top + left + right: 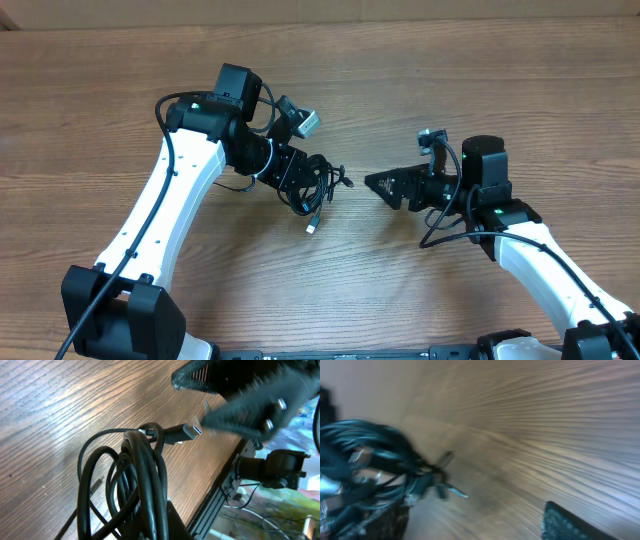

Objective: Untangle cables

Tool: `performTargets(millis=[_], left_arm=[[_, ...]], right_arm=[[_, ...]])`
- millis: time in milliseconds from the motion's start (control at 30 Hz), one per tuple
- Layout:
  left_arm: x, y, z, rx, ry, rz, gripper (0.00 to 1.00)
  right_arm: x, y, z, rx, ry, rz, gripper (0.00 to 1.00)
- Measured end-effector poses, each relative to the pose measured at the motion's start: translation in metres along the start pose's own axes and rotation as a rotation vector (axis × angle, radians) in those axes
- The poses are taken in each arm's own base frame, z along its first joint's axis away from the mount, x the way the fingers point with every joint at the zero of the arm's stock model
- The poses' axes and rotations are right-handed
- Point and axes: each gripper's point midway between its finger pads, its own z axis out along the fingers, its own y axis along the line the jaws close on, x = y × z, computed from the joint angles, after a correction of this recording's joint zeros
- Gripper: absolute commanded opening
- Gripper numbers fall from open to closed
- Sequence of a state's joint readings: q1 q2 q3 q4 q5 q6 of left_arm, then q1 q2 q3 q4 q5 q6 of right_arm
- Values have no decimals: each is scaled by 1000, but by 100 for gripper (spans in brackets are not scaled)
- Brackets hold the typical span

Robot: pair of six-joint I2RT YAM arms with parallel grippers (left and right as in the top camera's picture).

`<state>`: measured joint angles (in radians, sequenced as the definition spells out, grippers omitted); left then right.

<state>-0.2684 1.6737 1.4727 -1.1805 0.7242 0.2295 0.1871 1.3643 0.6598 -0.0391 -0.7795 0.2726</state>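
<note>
The cables (318, 186) form a small black knot near the table's middle, with a silver-tipped plug (312, 228) trailing toward the front. My left gripper (298, 178) is shut on the bundle. In the left wrist view the looped cables (140, 475) run down into the jaws, and a silver-ended plug (192, 430) sticks out to the right. My right gripper (378, 184) stands open just right of the knot, apart from it, and shows blurred in the left wrist view (240, 390). The right wrist view is blurred: cables (370, 460) at left, one pad (570, 525) at lower right.
The wooden table (320, 60) stretches all round the knot. Its front edge with a metal rail (225, 490) shows in the left wrist view. The white left arm (170, 210) crosses the left half, and the right arm (540, 250) comes in from the lower right.
</note>
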Motion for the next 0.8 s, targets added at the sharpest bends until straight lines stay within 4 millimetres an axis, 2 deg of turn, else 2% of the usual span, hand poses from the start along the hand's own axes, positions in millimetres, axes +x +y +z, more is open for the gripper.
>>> performTargets(millis=[167, 300, 433, 567, 800], left_arm=[[-2, -8, 0, 45, -10, -22, 4], [-4, -18, -1, 104, -23, -22, 4], [-4, -23, -2, 136, -25, -22, 4], [6, -35, -3, 195, 5, -20, 4], [19, -47, -7, 257, 36, 24, 4]], right_arm=[[7, 27, 13, -71, 27, -87, 87], [19, 36, 28, -41, 52, -131, 86], [20, 28, 37, 74, 30, -121, 88], [7, 9, 36, 203, -47, -40, 90], [-8, 15, 37, 197, -125, 3, 92]])
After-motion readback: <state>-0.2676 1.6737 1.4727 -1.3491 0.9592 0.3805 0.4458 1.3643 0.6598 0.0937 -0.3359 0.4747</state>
